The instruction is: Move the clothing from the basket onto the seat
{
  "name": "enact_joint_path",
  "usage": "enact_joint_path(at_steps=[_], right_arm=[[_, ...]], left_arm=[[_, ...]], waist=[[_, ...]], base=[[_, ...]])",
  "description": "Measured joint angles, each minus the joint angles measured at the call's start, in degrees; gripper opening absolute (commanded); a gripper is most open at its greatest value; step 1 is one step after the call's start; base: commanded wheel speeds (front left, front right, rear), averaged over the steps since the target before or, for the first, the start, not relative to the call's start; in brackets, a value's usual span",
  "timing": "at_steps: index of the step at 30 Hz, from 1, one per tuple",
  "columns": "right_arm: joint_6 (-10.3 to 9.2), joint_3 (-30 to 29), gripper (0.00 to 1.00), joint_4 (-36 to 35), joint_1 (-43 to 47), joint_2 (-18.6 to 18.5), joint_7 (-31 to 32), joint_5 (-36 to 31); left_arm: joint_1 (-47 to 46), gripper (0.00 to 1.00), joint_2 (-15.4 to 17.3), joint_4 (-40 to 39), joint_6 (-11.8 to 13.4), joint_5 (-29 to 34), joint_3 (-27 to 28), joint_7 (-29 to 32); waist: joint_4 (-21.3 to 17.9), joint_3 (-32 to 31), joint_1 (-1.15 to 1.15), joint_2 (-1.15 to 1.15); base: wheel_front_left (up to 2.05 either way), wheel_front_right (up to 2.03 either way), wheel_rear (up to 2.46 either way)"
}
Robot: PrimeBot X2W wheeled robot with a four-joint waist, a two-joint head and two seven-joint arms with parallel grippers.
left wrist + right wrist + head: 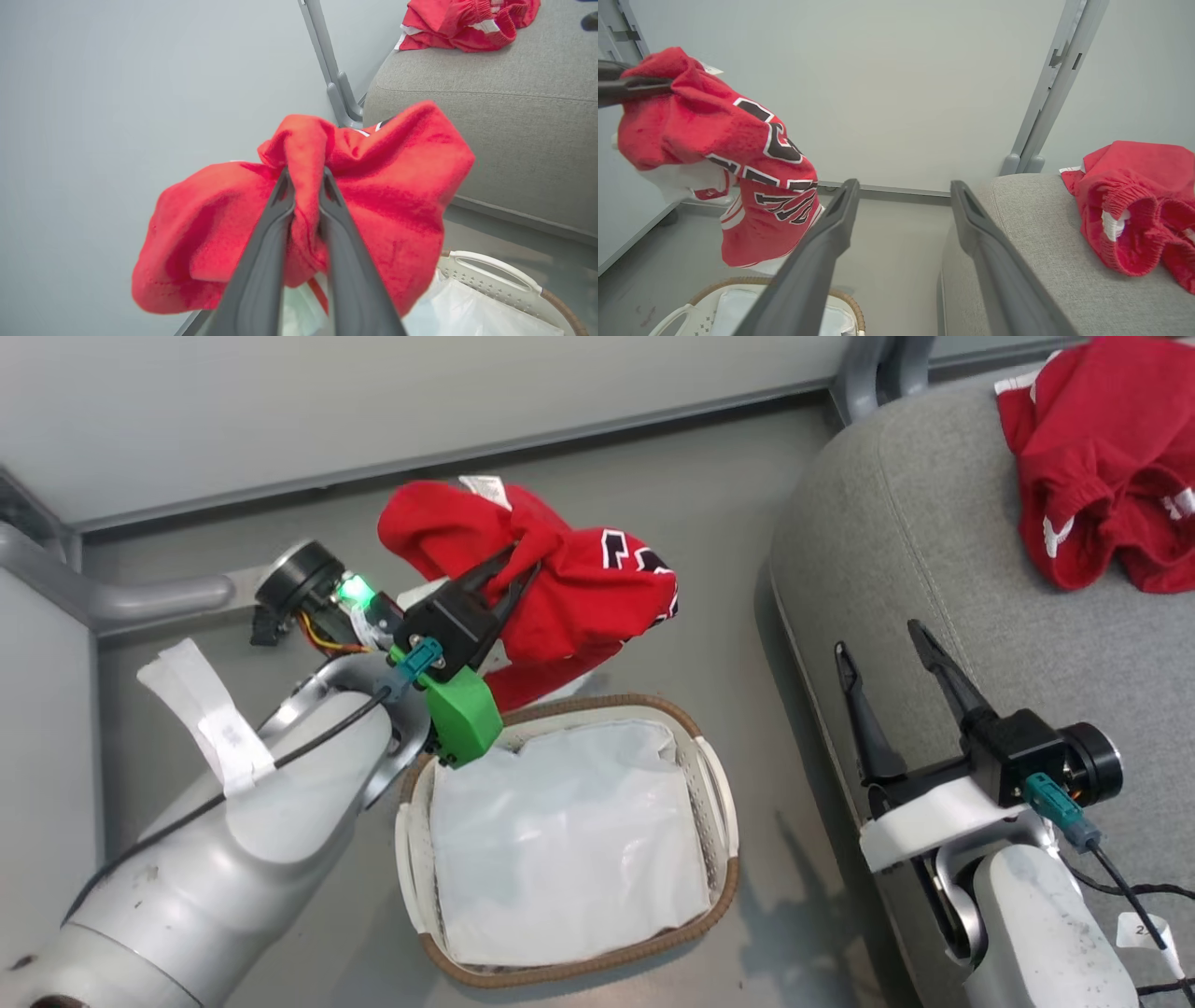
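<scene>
Head view: left gripper (515, 565) nearly closed, pinching red jersey (579, 607) above basket (719, 887); right gripper (878, 639) wide open, empty, at seat (934, 523) edge.

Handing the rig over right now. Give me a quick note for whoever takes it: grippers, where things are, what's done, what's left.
Left gripper: shut on the jersey, held above the far end of the basket.
Right gripper: open, empty, over the edge of the seat.
Done: one red garment lies on the seat; the basket holds its white liner, no clothing seen.
Left: carry the jersey to the seat and release.
</scene>
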Motion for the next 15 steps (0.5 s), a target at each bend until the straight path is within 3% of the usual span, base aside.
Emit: enact_joint_path(at_steps=[15], right_arm=[[0.0, 6.7, 1.0, 3.3, -0.2, 0.0, 0.0, -0.3]], left_arm=[[-12.7, 0.0, 2.6, -7.9, -0.7, -3.4, -5.2, 5.5]], waist=[[3.6, -11.0, 0.0, 0.0]], base=[[0.0, 0.0, 0.0]])
